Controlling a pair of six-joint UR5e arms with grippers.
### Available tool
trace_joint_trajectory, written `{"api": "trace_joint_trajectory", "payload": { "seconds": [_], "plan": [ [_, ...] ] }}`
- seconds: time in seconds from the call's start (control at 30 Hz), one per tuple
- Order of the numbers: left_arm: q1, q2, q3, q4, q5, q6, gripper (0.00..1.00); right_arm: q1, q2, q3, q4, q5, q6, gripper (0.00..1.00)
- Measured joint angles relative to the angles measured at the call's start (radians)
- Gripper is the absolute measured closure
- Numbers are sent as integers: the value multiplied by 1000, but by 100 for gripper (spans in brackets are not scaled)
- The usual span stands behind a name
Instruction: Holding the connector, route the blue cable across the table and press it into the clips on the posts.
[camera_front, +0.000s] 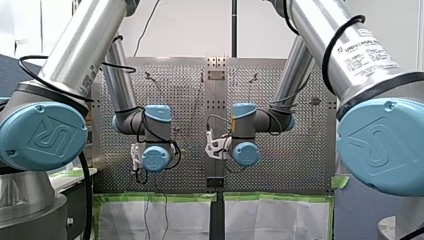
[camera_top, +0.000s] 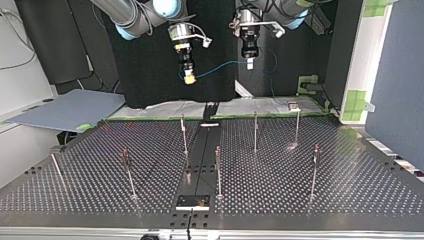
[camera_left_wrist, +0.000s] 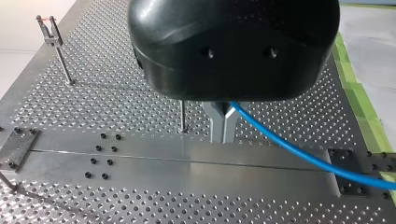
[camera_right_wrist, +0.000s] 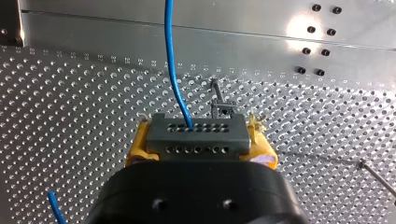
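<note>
**Connector and cable gripped, both held above the table**

Right wrist view: the grey connector (camera_right_wrist: 195, 135) is clamped between the yellow pads of my right gripper (camera_right_wrist: 198, 140). The blue cable (camera_right_wrist: 170, 56) is led out of the connector's upper row of holes and away over the perforated table (camera_right_wrist: 70, 93). A clip post (camera_right_wrist: 219, 105) is seen just beyond the connector.

Left wrist view: the metal fingers of my left gripper (camera_left_wrist: 223, 135) are closed on the cable.

Top view: the posts (camera_top: 218, 170) are seen nearest. Both grippers are held farther back, with the cable strung between them.
</note>
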Motion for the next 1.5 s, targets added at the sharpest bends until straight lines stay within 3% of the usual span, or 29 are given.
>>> {"api": "trace_joint_trajectory", "payload": {
  "seconds": [1.33,1.5],
  "plan": [
    [0,1,0,1,0,-1,100,0,0,0,0,0,0,100],
    [0,1,0,1,0,-1,100,11,21,-11,22,1,2,100]
  ]
}}
